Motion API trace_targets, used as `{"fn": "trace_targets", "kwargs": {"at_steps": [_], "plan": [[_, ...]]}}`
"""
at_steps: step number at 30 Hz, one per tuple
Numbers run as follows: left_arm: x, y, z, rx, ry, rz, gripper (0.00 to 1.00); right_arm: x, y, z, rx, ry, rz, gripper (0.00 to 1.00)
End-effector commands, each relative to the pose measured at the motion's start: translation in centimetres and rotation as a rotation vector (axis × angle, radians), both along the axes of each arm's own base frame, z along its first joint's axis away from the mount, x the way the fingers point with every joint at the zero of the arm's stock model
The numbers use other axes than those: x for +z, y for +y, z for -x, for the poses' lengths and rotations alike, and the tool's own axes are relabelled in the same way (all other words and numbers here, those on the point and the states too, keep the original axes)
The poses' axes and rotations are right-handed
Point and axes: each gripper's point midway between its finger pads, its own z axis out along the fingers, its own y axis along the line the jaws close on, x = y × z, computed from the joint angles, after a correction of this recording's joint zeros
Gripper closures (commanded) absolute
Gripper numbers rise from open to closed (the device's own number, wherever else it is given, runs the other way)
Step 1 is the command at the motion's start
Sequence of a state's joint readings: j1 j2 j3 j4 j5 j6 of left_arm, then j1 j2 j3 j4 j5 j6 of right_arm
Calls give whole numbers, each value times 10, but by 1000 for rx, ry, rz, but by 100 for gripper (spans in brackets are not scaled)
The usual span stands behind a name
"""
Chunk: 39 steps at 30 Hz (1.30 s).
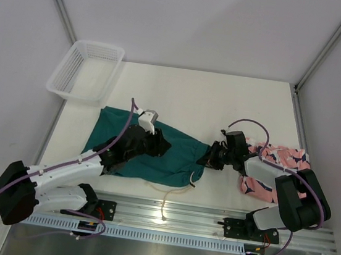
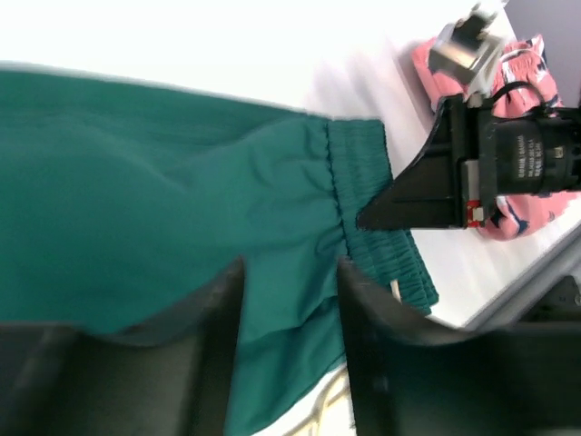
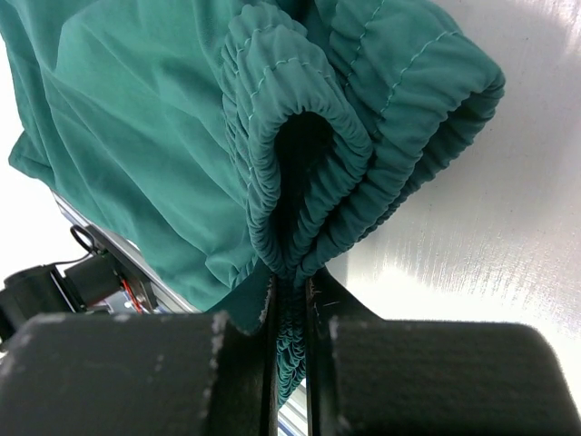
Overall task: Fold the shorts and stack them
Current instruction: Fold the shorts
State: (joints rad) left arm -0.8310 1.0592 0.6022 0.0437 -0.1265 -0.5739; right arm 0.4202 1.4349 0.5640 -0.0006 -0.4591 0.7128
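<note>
The teal shorts (image 1: 172, 162) lie spread on the table left of centre, their pale drawstring (image 1: 165, 203) trailing over the near edge. My left gripper (image 1: 158, 143) hovers over their middle, jaws apart, the cloth (image 2: 136, 200) lying loose under and between the fingers (image 2: 222, 309). My right gripper (image 1: 206, 158) is shut on the gathered elastic waistband (image 3: 300, 182) at the shorts' right end, and its black tip (image 2: 377, 216) shows in the left wrist view. The pink shark-print shorts (image 1: 282, 158) lie crumpled at the right, partly under the right arm.
A white mesh basket (image 1: 85, 70) stands at the back left corner, overhanging the table edge. A metal rail (image 1: 165, 217) with both arm bases runs along the near edge. White walls and frame posts enclose the table.
</note>
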Motion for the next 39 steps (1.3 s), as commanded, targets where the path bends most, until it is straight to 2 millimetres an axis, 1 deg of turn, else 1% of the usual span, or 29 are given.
{"fn": "trace_targets", "kwargs": {"at_steps": [1,2,3,4,6,7,9,10,13,14,16,17,19,20,21,22,24,26,29,30,31,32,34,35,36,38,39], "plan": [[-24,-4,3,-54,98,57,60,-4,-2,8,49,-9,19,100],[-33,-3,3,-47,136,76,67,-5,-2,8,50,-7,22,100],[-45,-1,0,-51,167,98,81,-4,-2,7,48,-11,20,100],[-48,-2,-1,-56,182,123,87,-4,-2,7,52,-12,19,100],[-53,-3,-3,-44,199,169,95,-4,-2,7,49,-10,21,100],[-62,-2,-3,-31,214,162,97,-2,-2,6,49,-17,19,100],[-69,2,-8,16,226,157,100,-1,-1,6,50,-18,14,100],[-76,4,-10,36,239,144,100,-1,-1,6,50,-16,9,100],[-87,9,-21,85,246,135,100,0,2,9,57,-16,0,100],[-93,8,-29,107,256,131,100,2,2,9,57,-23,-1,100],[-105,10,-37,142,277,126,100,2,5,14,71,-24,3,100],[-112,5,-44,142,289,148,100,2,6,16,72,-25,5,100],[-122,8,-54,173,309,163,100,4,8,22,83,-29,9,100],[-118,4,-65,185,289,191,100,4,8,24,85,-28,11,100],[-135,6,-66,204,320,173,100,5,8,25,85,-31,11,100],[-140,4,-68,208,330,179,100,4,8,28,88,-29,12,100],[-141,-4,-77,203,317,223,100,5,8,31,90,-31,16,100],[-141,-5,-79,216,318,250,100,2,6,34,91,-27,25,100],[-128,-8,-87,216,273,283,100,-2,3,41,92,-20,32,100],[-123,-10,-88,209,265,289,100,-3,2,41,89,-18,34,100],[-125,-9,-85,206,284,269,100,-4,1,42,91,-18,39,100],[-116,-11,-87,191,263,262,100,-4,-1,41,88,-23,49,100],[-116,-5,-83,198,269,226,100,-4,-4,40,88,-24,67,100],[-119,3,-76,208,280,192,100,-4,-7,38,81,-29,76,100],[-119,7,-73,219,275,184,100,-2,-8,36,77,-30,83,100],[-132,24,-57,242,290,137,100,-4,-16,30,63,-34,107,100],[-125,29,-55,252,266,140,100,-3,-18,28,62,-32,115,100]]}}
